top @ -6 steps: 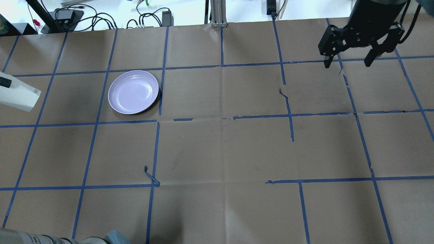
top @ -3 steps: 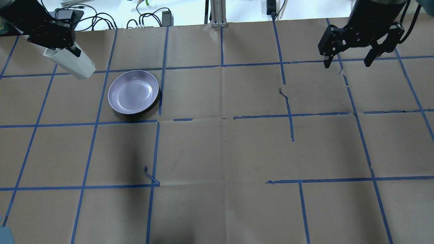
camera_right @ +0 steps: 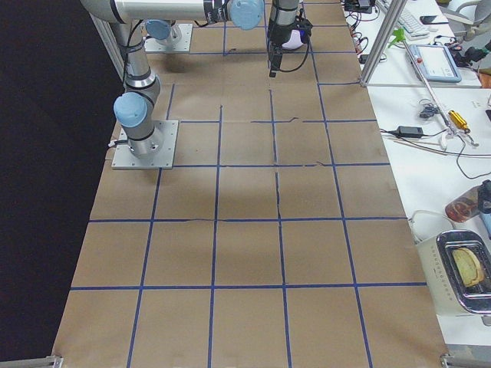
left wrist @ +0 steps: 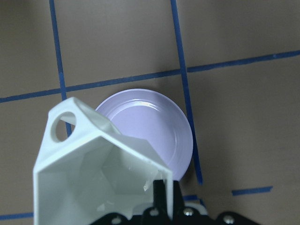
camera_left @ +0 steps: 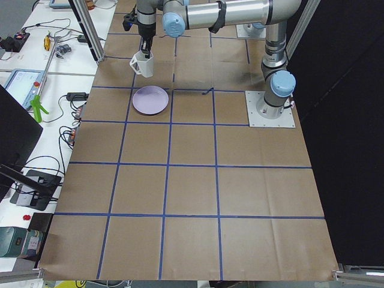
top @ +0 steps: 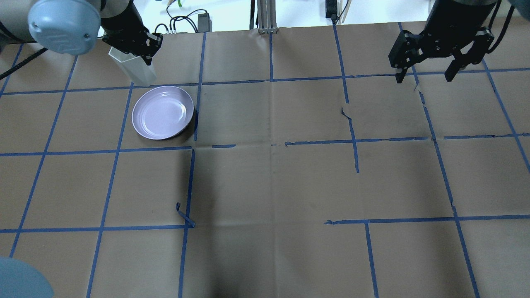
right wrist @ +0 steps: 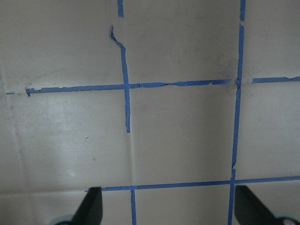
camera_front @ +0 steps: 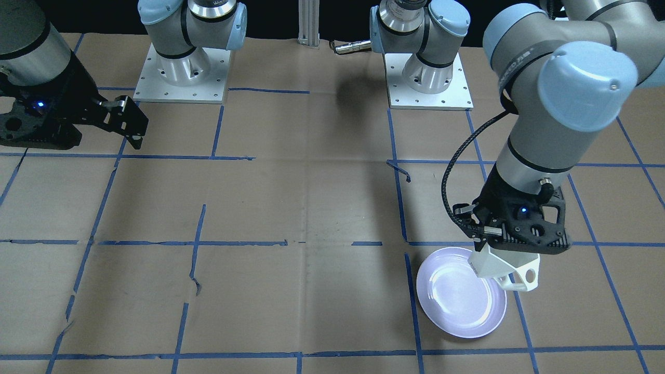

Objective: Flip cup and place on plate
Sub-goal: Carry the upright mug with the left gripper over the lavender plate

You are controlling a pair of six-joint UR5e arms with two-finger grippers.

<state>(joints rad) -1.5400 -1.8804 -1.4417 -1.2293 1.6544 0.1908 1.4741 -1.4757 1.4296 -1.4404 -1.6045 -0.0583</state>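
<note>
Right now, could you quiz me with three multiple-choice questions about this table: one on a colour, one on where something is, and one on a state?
1. What colour is the round glossy plate?
A) green B) pale lavender C) red
2. Where is the white faceted mug?
A) in the air, held by the left tool B) resting on that plate C) lying on its side
3. How is the right tool?
A) shut on a mug B) shut on a plate C) open, empty

Answers: 1 B, it looks lavender in every view; 2 A, it is gripped by its rim and lifted; 3 C, it is spread wide with nothing between.
</note>
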